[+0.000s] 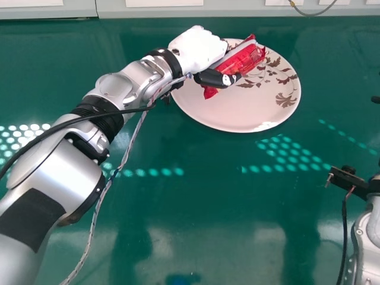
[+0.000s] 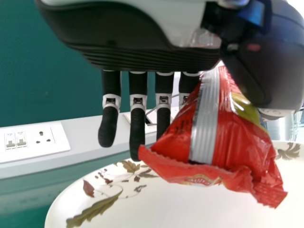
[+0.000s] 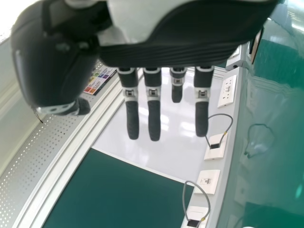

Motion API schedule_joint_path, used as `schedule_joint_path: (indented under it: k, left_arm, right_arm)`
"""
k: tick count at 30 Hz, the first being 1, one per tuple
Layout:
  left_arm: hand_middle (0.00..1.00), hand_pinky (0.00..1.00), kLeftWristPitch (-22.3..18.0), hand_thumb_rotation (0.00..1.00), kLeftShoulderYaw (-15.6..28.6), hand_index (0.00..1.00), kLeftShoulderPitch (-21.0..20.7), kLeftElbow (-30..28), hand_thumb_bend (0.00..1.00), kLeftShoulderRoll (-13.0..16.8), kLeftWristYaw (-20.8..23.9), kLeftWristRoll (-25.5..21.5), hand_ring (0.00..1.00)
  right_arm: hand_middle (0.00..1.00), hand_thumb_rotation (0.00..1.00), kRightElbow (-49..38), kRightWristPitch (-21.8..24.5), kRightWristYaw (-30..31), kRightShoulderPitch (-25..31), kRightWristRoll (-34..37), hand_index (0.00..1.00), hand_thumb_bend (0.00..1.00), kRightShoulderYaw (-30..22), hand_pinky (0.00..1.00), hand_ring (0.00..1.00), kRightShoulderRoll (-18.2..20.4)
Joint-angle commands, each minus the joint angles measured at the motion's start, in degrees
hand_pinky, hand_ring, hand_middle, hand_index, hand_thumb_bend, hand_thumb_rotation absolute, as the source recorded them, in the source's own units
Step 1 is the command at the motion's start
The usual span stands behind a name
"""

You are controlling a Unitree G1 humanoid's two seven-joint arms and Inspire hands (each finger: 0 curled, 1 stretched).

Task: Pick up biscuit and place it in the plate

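My left hand point(image 1: 199, 50) is over the left part of the white plate point(image 1: 237, 119), pinching the red biscuit packet point(image 1: 242, 62) between thumb and fingers. In the left wrist view, the thumb of my left hand point(image 2: 266, 61) presses beside the tilted packet point(image 2: 223, 137), which covers part of the fingers and hangs over the leaf-patterned plate point(image 2: 156, 209). At the head view's right edge, a dark bit of my right hand point(image 1: 375, 100) peeks in, away from the plate. The right wrist view has my right hand point(image 3: 154, 114) open, its fingers straight and holding nothing.
The glossy green table point(image 1: 208, 208) surrounds the plate. A pale ledge point(image 1: 237, 9) with sockets runs along its far edge. A cable hangs alongside my left arm. In the right wrist view, grey cables point(image 3: 209, 204) loop out of sockets on the ledge.
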Motion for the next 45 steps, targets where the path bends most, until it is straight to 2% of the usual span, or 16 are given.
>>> schedule_joint_path:
  k: [1, 12, 14, 15, 16, 17, 18, 20, 22, 28, 32, 38, 40, 41, 43, 45]
  left_arm:
    - [0.52, 0.25, -0.5, 0.0, -0.6, 0.53, -1.4, 0.2, 0.46, -0.1, 0.4, -0.3, 0.4]
    - [0.5, 0.24, -1.0, 0.0, -1.0, 0.54, -1.4, -0.9, 0.46, -0.2, 3.4, -0.4, 0.39]
    - [0.47, 0.23, 0.6, 0.0, -1.9, 0.55, -1.4, -1.6, 0.48, -0.2, 4.3, 0.8, 0.36]
    - [0.65, 0.36, 1.6, 0.23, -2.6, 0.7, -1.4, -1.9, 0.73, -0.1, 4.5, 1.7, 0.53]
    - [0.74, 0.43, 2.2, 0.35, -3.0, 0.78, -1.4, -2.3, 0.87, 0.1, 4.6, 2.2, 0.63]
    - [0.84, 0.52, 2.5, 0.46, -3.0, 0.85, -1.2, -2.7, 0.93, 0.2, 4.5, 2.2, 0.73]
    - [0.93, 0.64, 2.6, 0.55, -3.1, 0.93, -0.9, -3.0, 0.97, 0.4, 5.4, 2.2, 0.86]
    - [0.99, 0.76, 2.6, 0.72, -3.5, 0.99, -0.4, -3.5, 1.0, 0.8, 7.5, 2.8, 0.97]
    - [1.0, 0.78, 3.0, 0.81, -3.7, 1.0, 0.1, -3.8, 1.0, 0.9, 9.7, 3.1, 0.99]
    - [1.0, 0.86, 3.4, 0.81, -3.5, 1.0, 0.2, -4.2, 0.95, 0.8, 10.7, 2.7, 1.0]
    - [1.0, 0.83, 3.5, 0.81, -3.7, 1.0, 0.4, -5.0, 0.94, 1.3, 11.4, 3.0, 1.0]
    - [1.0, 0.86, 2.4, 0.82, -1.6, 1.0, 1.6, -11.0, 0.86, 5.0, 8.1, 1.1, 1.0]
    - [0.98, 0.74, 1.3, 0.75, 0.3, 0.95, 3.1, -14.0, 0.83, 6.8, 9.5, -0.5, 0.95]
    - [0.93, 0.65, 0.6, 0.69, 1.6, 0.91, 3.9, -15.3, 0.82, 7.6, 10.6, -1.7, 0.89]
    - [0.78, 0.52, -1.8, 0.56, 4.5, 0.79, 5.5, -17.2, 0.75, 8.8, 13.5, -4.4, 0.74]
    - [0.65, 0.45, -5.7, 0.43, 7.0, 0.67, 6.6, -18.0, 0.65, 10.2, 16.8, -6.7, 0.61]
  right_arm:
    - [0.67, 0.31, -0.8, -0.6, -0.5, 0.9, 0.3, 0.66, 0.59, -0.6, 0.56, 0.65, 0.2]
    - [0.67, 0.31, -0.8, -0.8, -0.3, 0.8, 0.8, 0.66, 0.59, -0.8, 0.55, 0.64, 0.2]
    - [0.67, 0.3, -0.7, -1.0, -0.2, 0.9, 1.1, 0.67, 0.6, -0.9, 0.55, 0.64, 0.2]
    - [0.67, 0.3, -0.7, -1.0, -0.3, 0.9, 1.1, 0.67, 0.59, -0.9, 0.55, 0.64, 0.2]
    - [0.67, 0.3, -0.7, -1.1, -0.3, 0.9, 1.2, 0.67, 0.59, -0.9, 0.56, 0.65, 0.2]
    - [0.67, 0.3, -0.7, -1.1, -0.3, 0.9, 1.2, 0.67, 0.6, -0.9, 0.56, 0.65, 0.2]
    - [0.67, 0.31, -0.7, -1.0, -0.3, 1.0, 1.2, 0.67, 0.6, -0.8, 0.56, 0.65, 0.1]
    - [0.67, 0.32, -0.8, -0.8, -0.3, 1.1, 1.1, 0.67, 0.6, -0.8, 0.56, 0.65, 0.0]
    - [0.67, 0.31, -0.7, -1.0, -0.3, 1.0, 1.3, 0.67, 0.6, -0.8, 0.56, 0.65, 0.1]
    - [0.68, 0.31, -0.9, -0.4, -0.5, 1.2, 0.6, 0.68, 0.59, -0.7, 0.57, 0.66, 0.2]
    - [0.68, 0.3, -0.9, -0.7, -0.5, 1.5, 0.8, 0.68, 0.59, -0.8, 0.58, 0.66, 0.3]
    - [0.7, 0.3, -1.1, -0.5, -0.9, 1.9, 0.4, 0.68, 0.6, -0.5, 0.59, 0.68, 0.8]
    - [0.72, 0.29, -1.0, -0.7, -1.2, 2.1, 0.5, 0.69, 0.59, -0.5, 0.6, 0.69, 1.2]
    - [0.72, 0.29, -1.0, -0.7, -1.3, 2.1, 0.7, 0.69, 0.59, -0.6, 0.6, 0.7, 1.4]
    - [0.72, 0.29, -0.8, -1.0, -1.6, 2.3, 1.1, 0.69, 0.61, -0.6, 0.61, 0.7, 1.7]
    - [0.72, 0.3, -0.6, -1.2, -1.6, 2.6, 0.6, 0.69, 0.61, -0.4, 0.61, 0.7, 1.5]
